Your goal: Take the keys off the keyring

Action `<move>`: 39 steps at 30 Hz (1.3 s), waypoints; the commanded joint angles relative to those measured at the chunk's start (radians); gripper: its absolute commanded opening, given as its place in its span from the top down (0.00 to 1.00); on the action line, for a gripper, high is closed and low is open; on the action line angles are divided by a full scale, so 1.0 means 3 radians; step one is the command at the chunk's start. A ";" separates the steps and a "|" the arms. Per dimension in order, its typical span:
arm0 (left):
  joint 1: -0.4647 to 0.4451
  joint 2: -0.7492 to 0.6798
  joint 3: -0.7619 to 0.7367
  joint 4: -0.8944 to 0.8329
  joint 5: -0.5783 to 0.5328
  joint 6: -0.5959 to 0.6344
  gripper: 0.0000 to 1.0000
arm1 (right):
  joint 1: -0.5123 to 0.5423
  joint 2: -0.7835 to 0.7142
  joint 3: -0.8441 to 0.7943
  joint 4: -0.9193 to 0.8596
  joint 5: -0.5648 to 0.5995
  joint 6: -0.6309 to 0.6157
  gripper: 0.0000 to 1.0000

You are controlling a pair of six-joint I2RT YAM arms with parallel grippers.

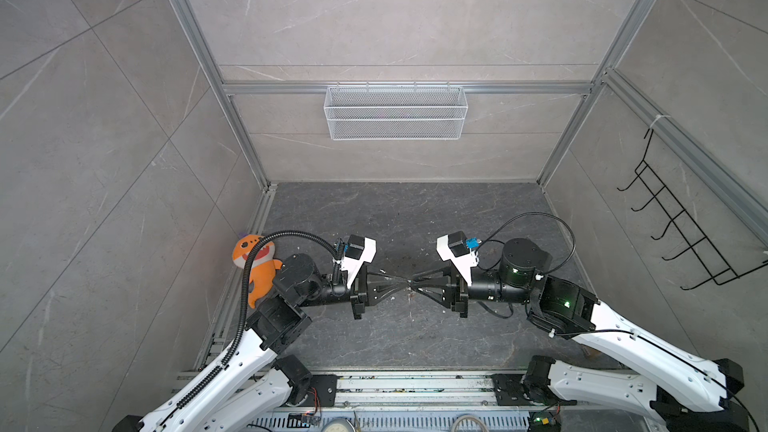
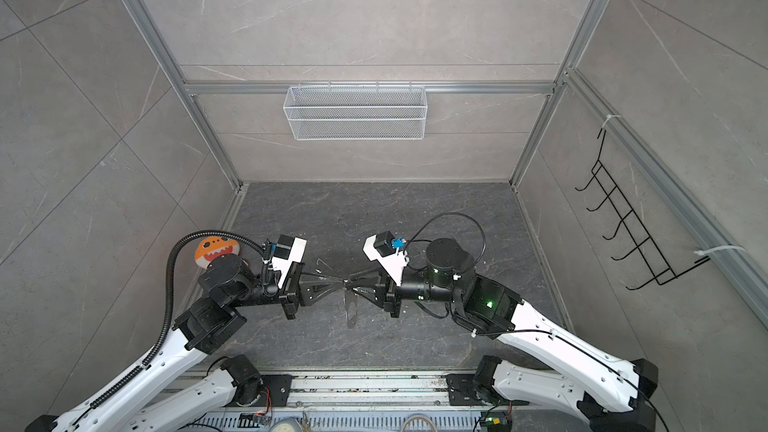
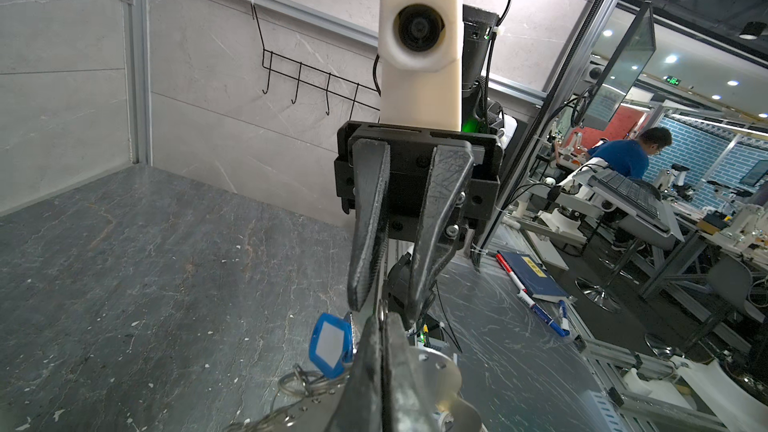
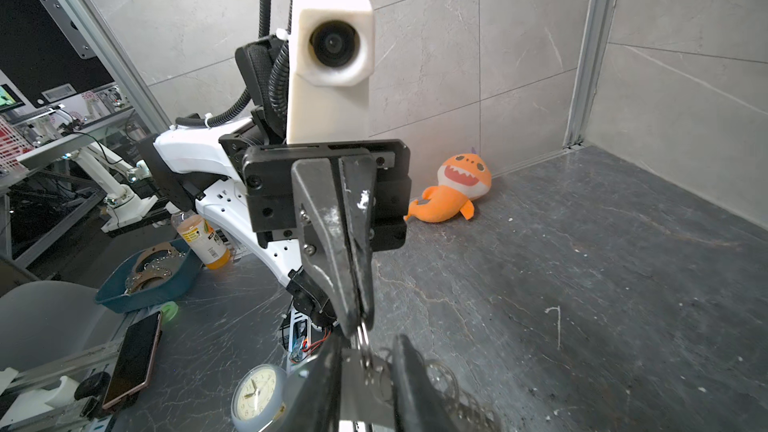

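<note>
Both grippers meet tip to tip above the middle of the table in both top views. My left gripper (image 1: 404,282) (image 3: 382,326) is shut on the thin silver ring of the keyring (image 4: 363,336). Its grey fob (image 2: 351,311) hangs below the ring. One of the keys (image 3: 330,344), with a blue plastic tag, dangles beside the left jaws above a loop of ring and beaded chain (image 3: 305,380). My right gripper (image 1: 414,284) (image 4: 365,351) faces the left one, open. Its jaws stand a little apart on either side of the ring and the fob's top (image 4: 357,380).
An orange plush toy (image 1: 257,263) lies by the left wall behind the left arm. A white mesh basket (image 1: 395,112) hangs on the back wall. A black hook rack (image 1: 673,222) hangs on the right wall. The dark table (image 1: 415,218) stretches behind the grippers.
</note>
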 commanded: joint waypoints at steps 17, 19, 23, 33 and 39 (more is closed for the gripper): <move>-0.0006 -0.0063 0.0113 0.0217 0.0029 0.0027 1.00 | 0.0024 0.0058 -0.0231 0.0305 -0.0138 0.0172 0.94; -0.0011 -0.0052 0.0123 0.0191 0.0023 0.0008 1.00 | 0.0024 0.0054 -0.0231 0.0301 -0.0137 0.0177 1.00; -0.0007 -0.0090 0.0218 -0.0156 -0.0111 0.0024 0.91 | 0.0020 0.0040 -0.0165 0.0005 -0.0007 0.0111 1.00; -0.0008 0.0033 0.0732 -0.1596 -0.0254 0.0315 0.58 | 0.0016 0.0185 0.0223 -0.1083 0.0045 -0.0271 1.00; -0.0011 0.0375 0.1082 -0.2295 -0.0081 0.0598 0.58 | 0.0015 0.0297 0.0432 -0.1364 -0.0131 -0.0462 1.00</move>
